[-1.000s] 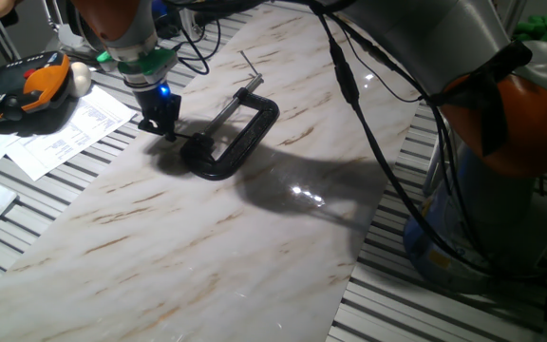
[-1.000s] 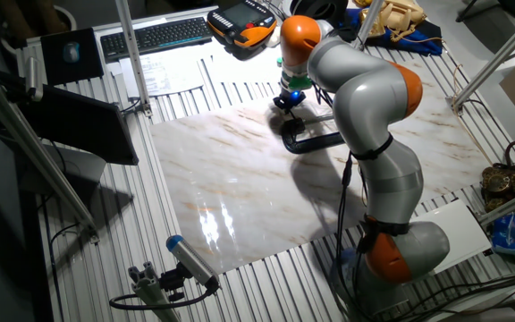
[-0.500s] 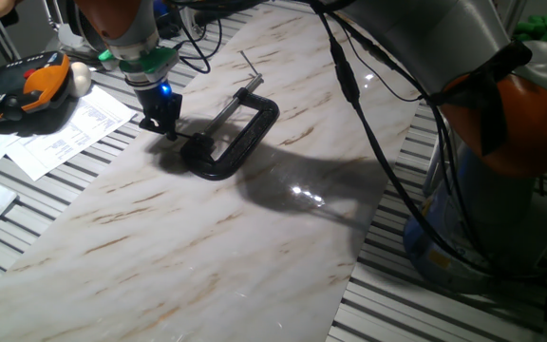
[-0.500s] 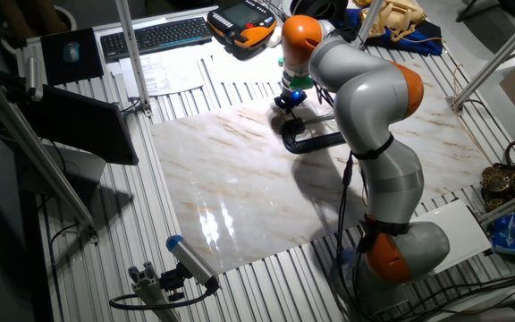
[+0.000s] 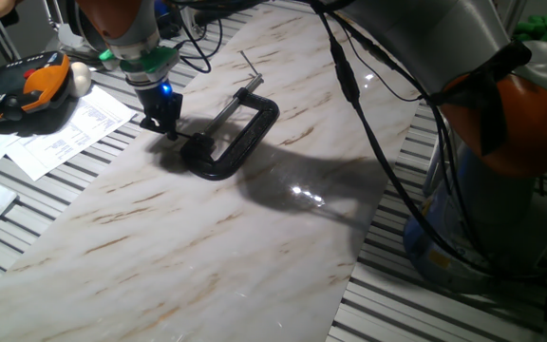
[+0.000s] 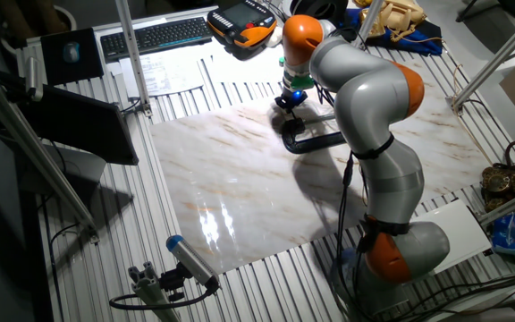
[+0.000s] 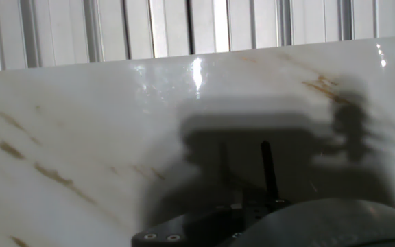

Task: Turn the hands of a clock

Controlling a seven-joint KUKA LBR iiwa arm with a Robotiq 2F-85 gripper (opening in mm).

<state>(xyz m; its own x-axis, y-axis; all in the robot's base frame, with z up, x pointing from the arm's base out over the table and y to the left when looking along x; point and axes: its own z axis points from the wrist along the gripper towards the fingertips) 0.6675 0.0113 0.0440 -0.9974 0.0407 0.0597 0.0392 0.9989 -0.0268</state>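
Observation:
The clock is a black C-clamp lying on the marble slab, with a silver threaded rod along it. The hands are a thin dark cross-pin at the far end of the rod. My gripper stands low over the slab just left of the clamp's near end, far from the cross-pin. Its black fingers look close together, but I cannot tell whether they are shut. In the other fixed view the gripper is just above the clamp. The hand view shows only marble, slatted table, shadow and a blurred dark part at the bottom with a thin black rod sticking out.
An orange-and-black pendant and printed papers lie left of the slab. The other fixed view shows a keyboard behind. The slab's edge and slatted table lie just ahead in the hand view. My arm's cables hang over the right side.
Almost nothing: the gripper stays by the clamp's near end, with at most a tiny shift. The clamp has not moved.

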